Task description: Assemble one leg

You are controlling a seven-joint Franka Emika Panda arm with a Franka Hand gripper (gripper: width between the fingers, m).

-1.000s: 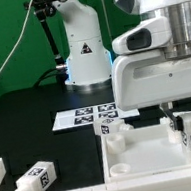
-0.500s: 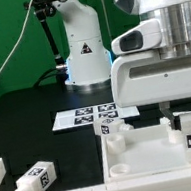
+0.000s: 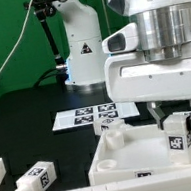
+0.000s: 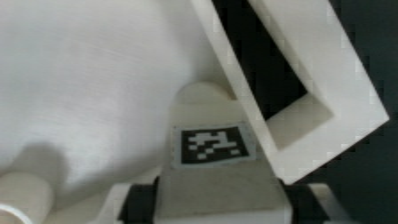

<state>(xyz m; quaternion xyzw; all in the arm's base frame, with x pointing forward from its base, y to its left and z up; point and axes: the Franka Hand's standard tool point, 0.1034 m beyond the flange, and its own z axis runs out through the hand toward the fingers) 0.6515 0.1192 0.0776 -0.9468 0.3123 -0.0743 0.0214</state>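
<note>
Step in hand: seating one leg [image 3: 178, 135] into the square panel [image 3: 120, 160]. Gripper [image 3: 178, 130] low over panel's corner at the exterior view's right, jaws clamped on the leg, tag facing outward. Wrist view: leg [image 4: 217, 125] upright against panel [image 4: 89, 90] surface. Second leg [image 3: 32, 180] lying on table, near left, well apart. Next move, by judgement: release leg in corner socket, then regrasp and twist home.

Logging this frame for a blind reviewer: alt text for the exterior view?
The arm's pincer holds a white tagged leg upright over the right side of a large white square panel. Behind lie the marker board on the black table, and another tagged leg at left.
</note>
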